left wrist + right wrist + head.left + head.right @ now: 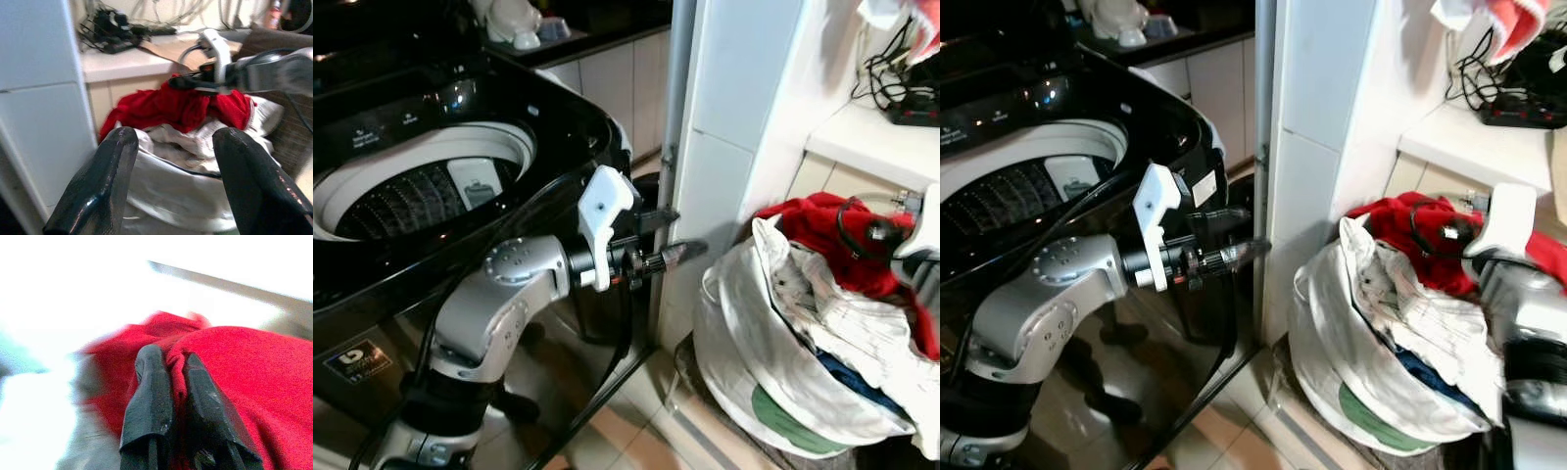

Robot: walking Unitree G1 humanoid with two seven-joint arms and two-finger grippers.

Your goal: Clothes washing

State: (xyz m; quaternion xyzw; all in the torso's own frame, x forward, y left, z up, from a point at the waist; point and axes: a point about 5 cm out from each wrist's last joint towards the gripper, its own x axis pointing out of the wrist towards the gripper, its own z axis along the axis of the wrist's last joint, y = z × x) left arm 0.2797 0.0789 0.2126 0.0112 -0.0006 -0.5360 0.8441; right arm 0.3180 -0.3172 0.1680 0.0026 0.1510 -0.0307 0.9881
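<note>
One garment pinched: my right hand [168, 362] grips red cloth [254, 382] atop bag [773, 392]. Left hand [173, 161] open, idle. Risk: cloth snags neighbours, bag tips.

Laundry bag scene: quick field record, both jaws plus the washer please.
washer: black top-loader on the robot's left, lid up, drum open
laundry bag: white bag on the floor on the right, heaped with clothes
red garment: red cloth on top of the heap
right gripper: jaws closed on a fold of the red garment, at the top of the bag
left gripper: jaws open, holding nothing, raised between washer and bag, aimed at the bag
shelf: white ledge above the bag, with black cables on it
</note>
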